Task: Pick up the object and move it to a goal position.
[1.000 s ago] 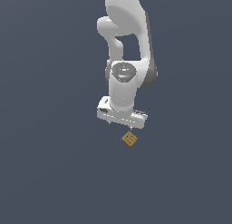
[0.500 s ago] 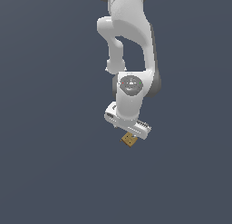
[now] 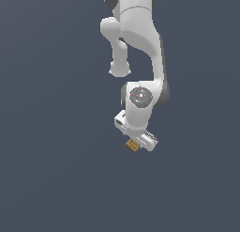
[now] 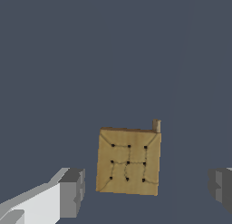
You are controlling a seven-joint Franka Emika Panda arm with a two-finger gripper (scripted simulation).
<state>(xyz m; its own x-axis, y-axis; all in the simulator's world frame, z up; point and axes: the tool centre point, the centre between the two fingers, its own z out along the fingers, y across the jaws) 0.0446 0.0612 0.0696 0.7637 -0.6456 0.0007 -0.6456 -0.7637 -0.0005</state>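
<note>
Even, dim simulator light on flat grey; sharp renders, no glare or blur.

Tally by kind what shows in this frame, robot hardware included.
Tan-brown block: 1
White gripper, fingers either side of the block, not touching: 1
Robot arm: 1
Total: 3

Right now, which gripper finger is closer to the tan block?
The finger with its white body in the wrist view: only a narrow gap parts it from the block. The other finger, cut by the frame edge, stands farther off.
</note>
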